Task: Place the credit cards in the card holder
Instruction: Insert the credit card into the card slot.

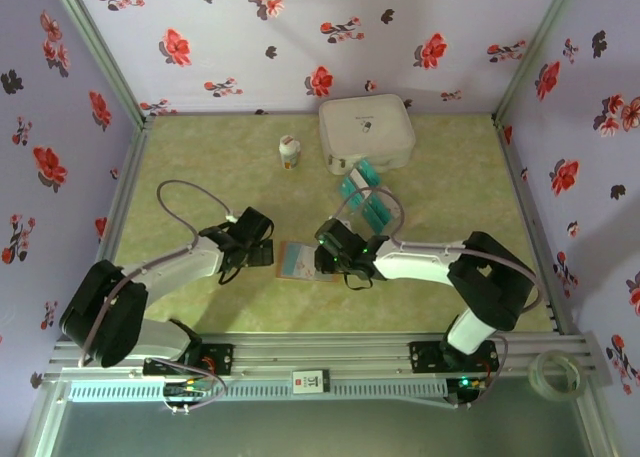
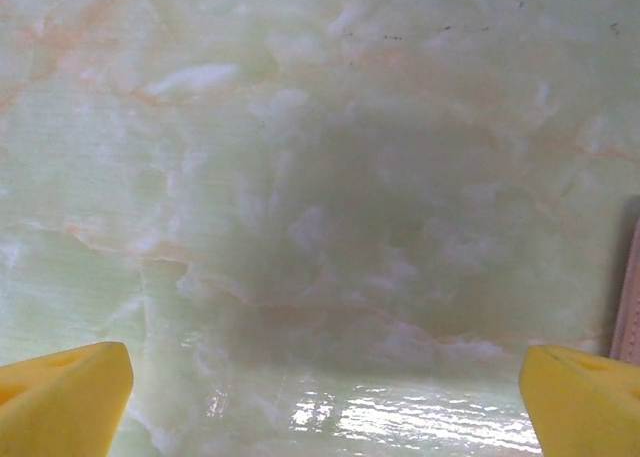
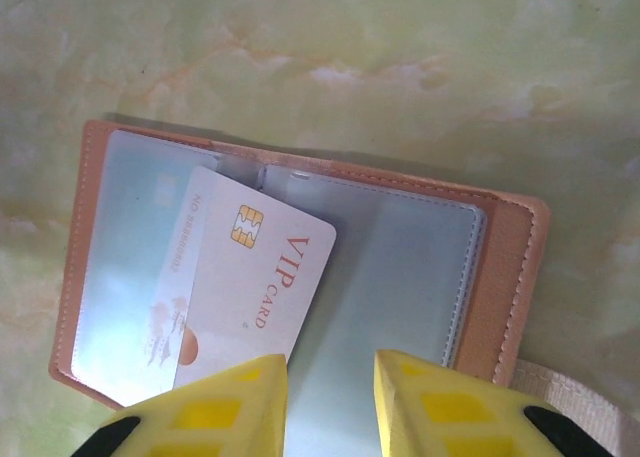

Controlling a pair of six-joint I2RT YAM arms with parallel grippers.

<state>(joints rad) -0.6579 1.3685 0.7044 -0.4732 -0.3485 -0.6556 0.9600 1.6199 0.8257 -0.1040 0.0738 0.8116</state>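
Green marble tabletop (image 1: 200, 167) w/ floral walls (image 1: 230, 17)

Count from the frames: 1 card holder (image 3: 505, 277). 1 card (image 3: 255, 277) lying on it, white face, VIP print. 1 white case (image 1: 366, 129). 1 small white bottle (image 1: 290, 153). Teal cards (image 1: 366, 193): several in one overlapping pile just beside the case, and I can't get an exact number from the top view. 1 tape roll (image 1: 558, 373) on the front rail. 2 arms, 2 yellow fingers each: left fingers (image 2: 60, 397), right fingers (image 3: 215, 412). 1 bench (image 1: 200, 167).
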